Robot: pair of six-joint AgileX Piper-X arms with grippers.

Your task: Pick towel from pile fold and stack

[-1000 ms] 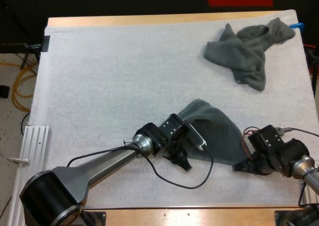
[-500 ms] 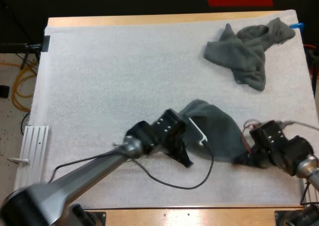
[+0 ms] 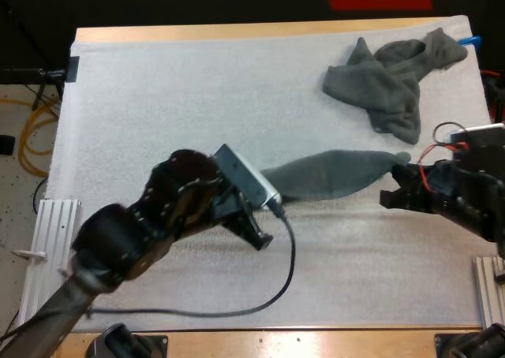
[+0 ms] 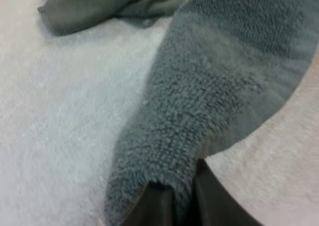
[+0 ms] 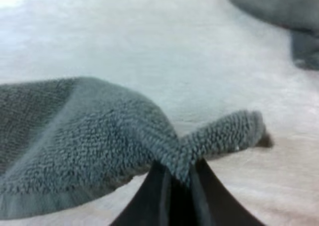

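The left jaws grip one end of a dark grey-green towel [image 3: 339,177] and the right jaws grip the other, stretching it between them over the white mat [image 3: 158,98]. A crumpled towel [image 3: 390,78] lies at the mat's far right.

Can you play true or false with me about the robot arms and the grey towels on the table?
1. The left jaws and right jaws both pinch one stretched towel. True.
2. That towel is folded into a neat square. False: it runs long and narrow between the two arms.
3. A crumpled towel lies at the far right of the white mat. True.
4. The right jaws are open and empty. False: they are shut on the stretched towel's end.
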